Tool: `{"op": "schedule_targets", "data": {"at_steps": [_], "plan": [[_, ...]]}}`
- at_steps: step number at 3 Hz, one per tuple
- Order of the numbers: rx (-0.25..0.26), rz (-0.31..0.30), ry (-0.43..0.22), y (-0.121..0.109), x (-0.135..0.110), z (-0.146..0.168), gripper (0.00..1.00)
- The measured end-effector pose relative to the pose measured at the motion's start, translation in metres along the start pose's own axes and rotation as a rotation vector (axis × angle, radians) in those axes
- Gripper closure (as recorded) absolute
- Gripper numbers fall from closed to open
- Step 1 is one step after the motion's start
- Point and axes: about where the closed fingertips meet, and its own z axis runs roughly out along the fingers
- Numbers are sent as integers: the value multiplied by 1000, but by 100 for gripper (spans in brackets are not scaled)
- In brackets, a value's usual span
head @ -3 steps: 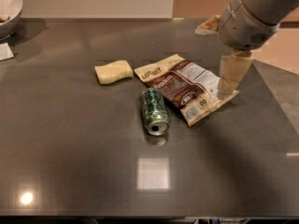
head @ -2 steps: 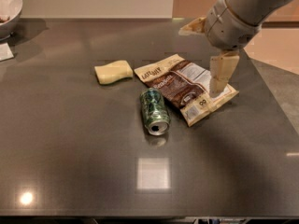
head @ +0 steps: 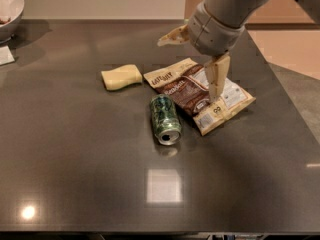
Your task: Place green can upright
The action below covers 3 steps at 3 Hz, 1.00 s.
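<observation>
The green can (head: 164, 118) lies on its side on the dark table (head: 75, 149), its silver top facing the front edge. My gripper (head: 187, 71) hangs above and to the right of the can, over the brown-and-white snack bag (head: 187, 90). It is open wide and empty. One finger (head: 216, 79) points down over the bag, and the other finger (head: 172, 36) sticks out to the left. Gripper and can are apart.
A pale yellow sponge-like piece (head: 121, 77) lies left of the bag, behind the can. A grey bowl (head: 9, 10) and a white card (head: 5, 55) sit at the far left. The table's right edge runs diagonally at the right (head: 285, 94).
The arm and the open gripper have moved left, from the bag's right end to over its middle, closer to the can. The can, bag and yellow piece have not moved.
</observation>
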Motion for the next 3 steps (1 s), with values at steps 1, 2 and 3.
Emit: {"op": "schedule_targets", "data": {"at_steps": [1,2,3], "plan": [[-37,-163,35,-8,-13,17,0],[-70,-296,66,-9,-28,30,0],[-101,-403,67,-5,-47,35,0]]}}
